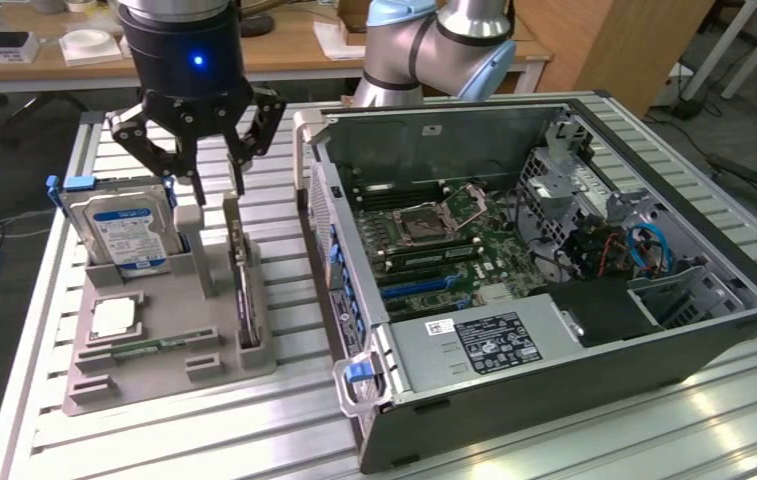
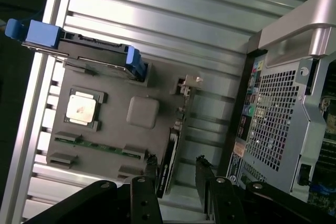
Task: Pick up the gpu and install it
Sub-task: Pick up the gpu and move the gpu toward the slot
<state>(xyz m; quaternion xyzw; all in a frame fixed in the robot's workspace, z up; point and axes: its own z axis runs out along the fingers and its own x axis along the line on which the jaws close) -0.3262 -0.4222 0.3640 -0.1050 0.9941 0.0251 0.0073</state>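
Standing on edge in the grey plastic holder tray [image 1: 151, 372], the thin dark-faced green gpu card [image 1: 242, 275] is placed just below the black gripper [image 1: 217, 186], whose wide-spread jaws are set either side of its long axis, nothing held

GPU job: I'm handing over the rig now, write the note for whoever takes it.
Gripper: open, empty, right over the gpu, a finger to each side of it.
Gpu: on edge in the grey holder tray, beside the hard drive.
Computer case: open, to the exterior view's right of the tray.
Done: gripper lined up. Left: gpu not yet gripped, lifted or installed.
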